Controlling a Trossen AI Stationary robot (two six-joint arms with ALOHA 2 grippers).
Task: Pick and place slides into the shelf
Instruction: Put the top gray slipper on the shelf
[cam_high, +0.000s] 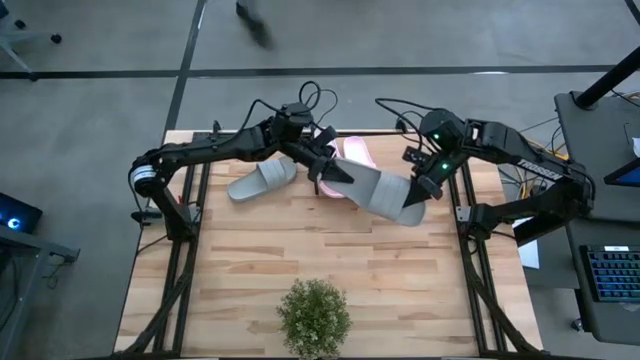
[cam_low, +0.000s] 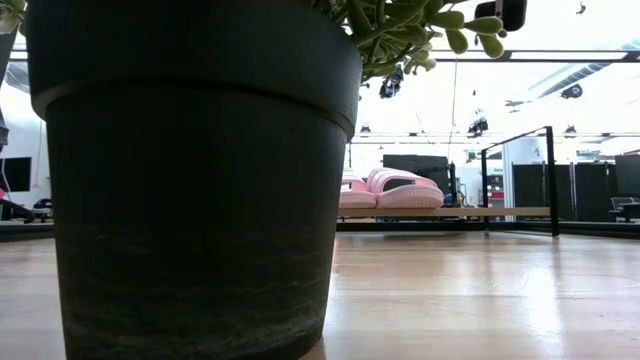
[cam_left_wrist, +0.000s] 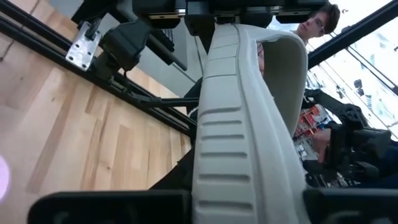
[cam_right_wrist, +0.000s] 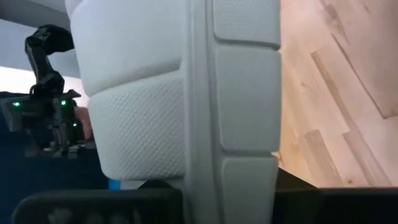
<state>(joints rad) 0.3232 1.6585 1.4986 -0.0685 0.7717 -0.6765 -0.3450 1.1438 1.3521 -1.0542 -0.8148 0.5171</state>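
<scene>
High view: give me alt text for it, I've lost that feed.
Seen from above, both grippers hold one light grey slide between them over the back of the table, the left gripper at one end and the right gripper at the other. A second grey slide lies to the left, two pink slides behind, a potted plant at the front edge.

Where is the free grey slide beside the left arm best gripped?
Probably across its narrow width, by the long sole edges, from straight above: the free grey slide lies flat and diagonal. The left gripper and right gripper hold the other grey slide.
</scene>
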